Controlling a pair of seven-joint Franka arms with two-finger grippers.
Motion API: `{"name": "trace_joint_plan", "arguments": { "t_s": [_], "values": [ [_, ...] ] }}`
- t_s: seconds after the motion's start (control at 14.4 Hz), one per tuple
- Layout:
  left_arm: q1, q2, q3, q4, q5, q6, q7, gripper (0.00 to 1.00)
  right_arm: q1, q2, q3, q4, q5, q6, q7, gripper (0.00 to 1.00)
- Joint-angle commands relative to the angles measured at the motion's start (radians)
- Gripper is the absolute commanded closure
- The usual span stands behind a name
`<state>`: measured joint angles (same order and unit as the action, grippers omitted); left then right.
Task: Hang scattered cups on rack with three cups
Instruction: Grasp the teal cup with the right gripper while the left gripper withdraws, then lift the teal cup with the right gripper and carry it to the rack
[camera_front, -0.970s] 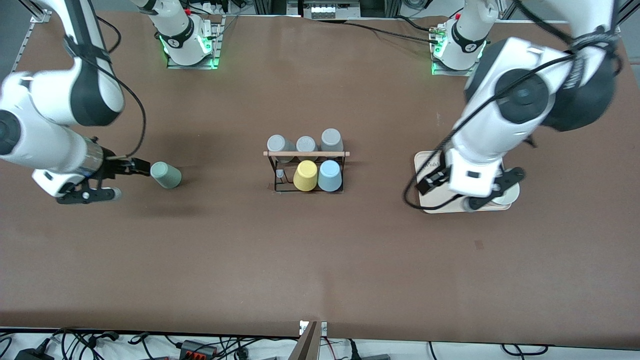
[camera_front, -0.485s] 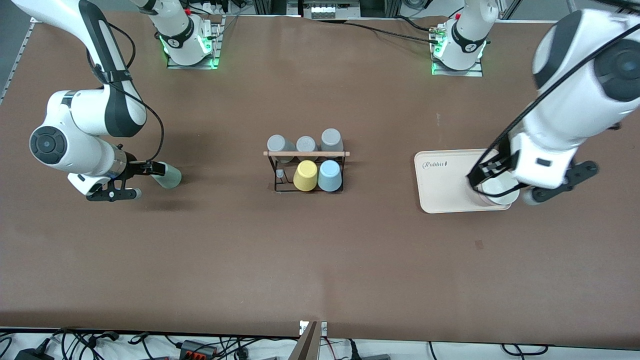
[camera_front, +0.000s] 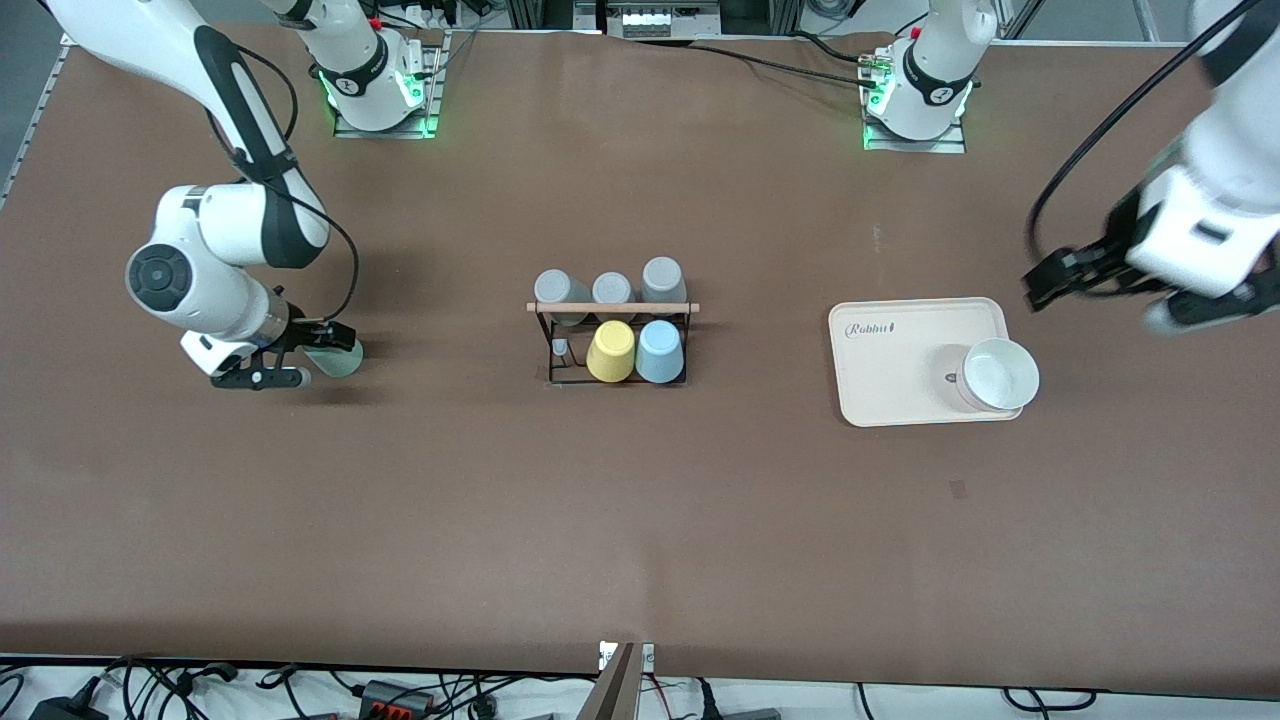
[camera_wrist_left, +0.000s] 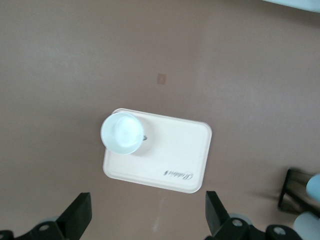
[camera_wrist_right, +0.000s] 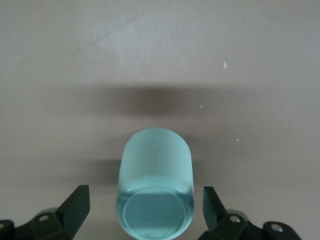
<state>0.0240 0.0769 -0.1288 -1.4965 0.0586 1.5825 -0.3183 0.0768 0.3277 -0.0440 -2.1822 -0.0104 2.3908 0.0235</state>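
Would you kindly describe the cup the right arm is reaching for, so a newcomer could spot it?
From the black wire rack mid-table, look toward the right arm's end. There the mint green cup stands upside down between the open fingers of the right gripper. It is the only cup standing upside down, apart from the rack.

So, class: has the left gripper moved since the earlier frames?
Yes. The left gripper has left the tray and white cup, now over bare table.

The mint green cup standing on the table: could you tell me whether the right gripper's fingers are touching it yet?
Apart. The right wrist view shows the right gripper open, table visible between each finger and the mint green cup standing between them.
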Motion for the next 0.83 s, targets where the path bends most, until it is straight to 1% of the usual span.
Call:
{"name": "trace_joint_plan", "arguments": {
  "t_s": [0.0, 0.21, 0.28, 0.55, 0.62, 0.69, 0.76],
  "values": [
    [-0.007, -0.109, 0.09, -0.102, -0.032, 0.004, 0.186, 0.0, -0.005, -0.009, 0.001, -0.021, -0.014, 0.024, 0.019, 0.0],
    [-0.007, -0.137, 0.139, -0.105, -0.054, -0.024, 0.272, 0.0, -0.006, 0.005, 0.001, -0.014, -0.014, 0.037, 0.019, 0.0],
    [-0.006, -0.149, 0.141, -0.105, -0.059, -0.032, 0.29, 0.0, -0.006, 0.011, 0.001, -0.014, -0.014, 0.044, 0.019, 0.02],
    [-0.003, -0.16, 0.133, -0.102, -0.059, -0.047, 0.292, 0.0, -0.009, 0.013, 0.001, -0.011, -0.013, 0.044, 0.021, 0.24],
    [-0.001, -0.158, 0.133, -0.097, -0.059, -0.047, 0.292, 0.0, -0.011, 0.013, 0.001, -0.011, -0.013, 0.042, 0.019, 0.34],
    [0.001, -0.158, 0.133, -0.093, -0.059, -0.047, 0.292, 0.0, -0.009, 0.01, 0.001, -0.01, -0.013, 0.041, 0.019, 0.48],
    [0.004, -0.158, 0.135, -0.09, -0.059, -0.048, 0.292, 0.0, -0.005, 0.001, 0.003, 0.002, -0.013, 0.034, 0.021, 0.58]
  ]
}}
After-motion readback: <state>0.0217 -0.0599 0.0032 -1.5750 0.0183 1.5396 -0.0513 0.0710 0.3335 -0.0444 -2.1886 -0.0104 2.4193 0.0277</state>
